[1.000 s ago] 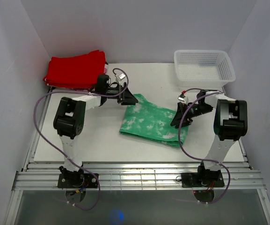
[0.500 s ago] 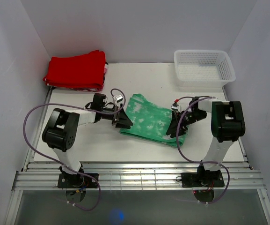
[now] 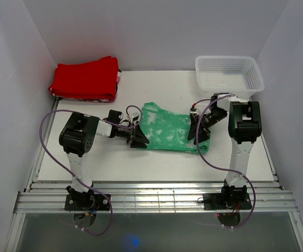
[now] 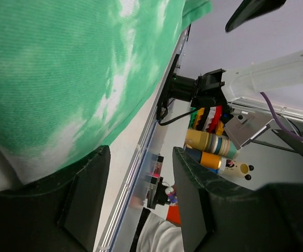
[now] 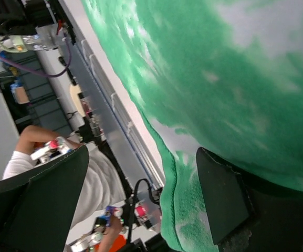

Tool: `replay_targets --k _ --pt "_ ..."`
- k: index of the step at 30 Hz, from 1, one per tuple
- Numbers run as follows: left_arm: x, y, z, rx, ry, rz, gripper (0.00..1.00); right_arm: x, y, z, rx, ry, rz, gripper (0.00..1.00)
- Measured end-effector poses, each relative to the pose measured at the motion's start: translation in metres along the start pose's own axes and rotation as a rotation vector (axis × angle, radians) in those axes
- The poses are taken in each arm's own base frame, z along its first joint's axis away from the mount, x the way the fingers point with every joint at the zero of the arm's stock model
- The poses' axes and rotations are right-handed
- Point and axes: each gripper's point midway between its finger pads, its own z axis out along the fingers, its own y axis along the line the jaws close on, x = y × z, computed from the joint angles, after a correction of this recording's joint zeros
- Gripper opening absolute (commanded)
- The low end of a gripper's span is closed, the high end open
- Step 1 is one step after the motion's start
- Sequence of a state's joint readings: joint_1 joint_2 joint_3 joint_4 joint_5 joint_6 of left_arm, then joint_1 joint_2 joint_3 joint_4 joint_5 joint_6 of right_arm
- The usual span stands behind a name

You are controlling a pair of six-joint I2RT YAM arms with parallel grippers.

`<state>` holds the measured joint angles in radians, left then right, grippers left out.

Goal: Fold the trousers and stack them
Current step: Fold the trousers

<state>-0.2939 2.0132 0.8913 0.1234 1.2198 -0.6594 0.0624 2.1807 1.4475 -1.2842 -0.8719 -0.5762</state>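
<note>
A red folded cloth [image 3: 83,79] sits in the far left corner of the table [image 3: 88,163]. It looks like the pile, so I think the trousers go on top of it at the end. Next comes the left gripper [image 3: 139,139]. It is down low on the table, right at the left edge of the trousers [image 3: 169,127]. Its jaws stand apart with nothing between them, and the green cloth lies just in front of them. I think it is set there so it can slide in and pinch that edge. The trousers lie flat in the middle of the table, green with white blotches, folded into a short shape. They are well apart from the red cloth, so the stacking is not done yet. At the right edge of the trousers is the right gripper [image 3: 199,134]. Its jaws are very wide, and the hem runs between them, but they do not squeeze it. One gripper at each end makes sense, because soft cloth sags if only one side is lifted. A white basket [image 3: 255,79] stands in the far right corner, away from all this
</note>
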Motion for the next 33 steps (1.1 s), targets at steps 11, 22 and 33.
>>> replay_targets --k 11,22,33 --pt "-0.026 -0.057 -0.013 0.021 -0.071 0.206 0.62 -0.012 0.013 -0.029 0.078 -0.077 -0.285 0.84" --pt "-0.130 -0.117 -0.010 0.067 -0.229 0.425 0.62 0.014 -0.021 -0.026 -0.092 -0.214 -0.058 0.60" --pt "-0.189 -0.019 0.017 0.048 -0.256 0.213 0.67 0.013 -0.030 -0.027 -0.227 -0.332 0.195 0.52"
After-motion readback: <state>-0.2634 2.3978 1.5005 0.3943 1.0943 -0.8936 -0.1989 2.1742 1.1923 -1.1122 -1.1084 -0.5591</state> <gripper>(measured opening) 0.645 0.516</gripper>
